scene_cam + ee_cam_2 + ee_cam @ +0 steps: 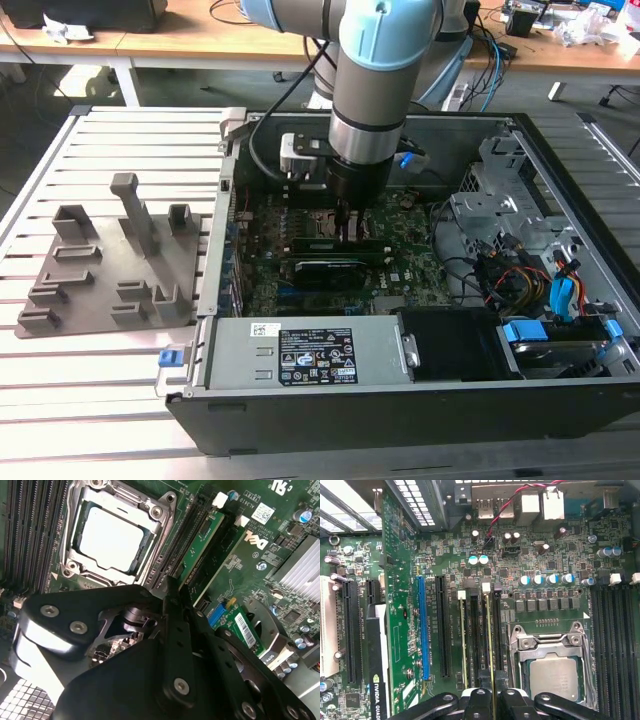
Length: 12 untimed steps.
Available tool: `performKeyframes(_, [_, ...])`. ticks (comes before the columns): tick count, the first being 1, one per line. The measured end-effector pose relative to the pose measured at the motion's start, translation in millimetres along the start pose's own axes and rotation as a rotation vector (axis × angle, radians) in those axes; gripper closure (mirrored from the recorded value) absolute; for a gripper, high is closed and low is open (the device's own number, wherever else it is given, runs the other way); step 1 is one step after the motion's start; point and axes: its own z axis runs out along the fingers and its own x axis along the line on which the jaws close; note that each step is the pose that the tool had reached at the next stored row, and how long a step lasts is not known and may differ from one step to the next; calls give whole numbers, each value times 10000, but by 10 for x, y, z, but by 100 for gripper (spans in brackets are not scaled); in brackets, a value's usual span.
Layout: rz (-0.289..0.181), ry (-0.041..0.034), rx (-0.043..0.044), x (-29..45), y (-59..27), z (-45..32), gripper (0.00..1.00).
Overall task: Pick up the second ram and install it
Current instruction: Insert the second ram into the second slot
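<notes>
The second ram (490, 645) stands on edge in a slot just beside the CPU socket (552, 675). Its green face (200, 545) also shows in the second wrist view. My gripper (492, 700) straddles the middle of the stick, with a black finger pressed against each side, shut on it. In the second wrist view the gripper (179, 591) has its tips closed on the stick's middle. In the exterior view the gripper (348, 225) reaches straight down into the open computer case onto the motherboard (400, 260).
Another ram stick (462, 640) sits in a slot a little farther from the socket. A black graphics card (382, 680) and the case walls (560, 170) hem in the board. The grey fixture tray (110, 270) lies outside the case at the exterior view's left.
</notes>
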Motion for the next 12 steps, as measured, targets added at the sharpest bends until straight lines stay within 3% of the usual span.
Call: performKeyframes(12, [67,-9,1,-2,-1,43,86])
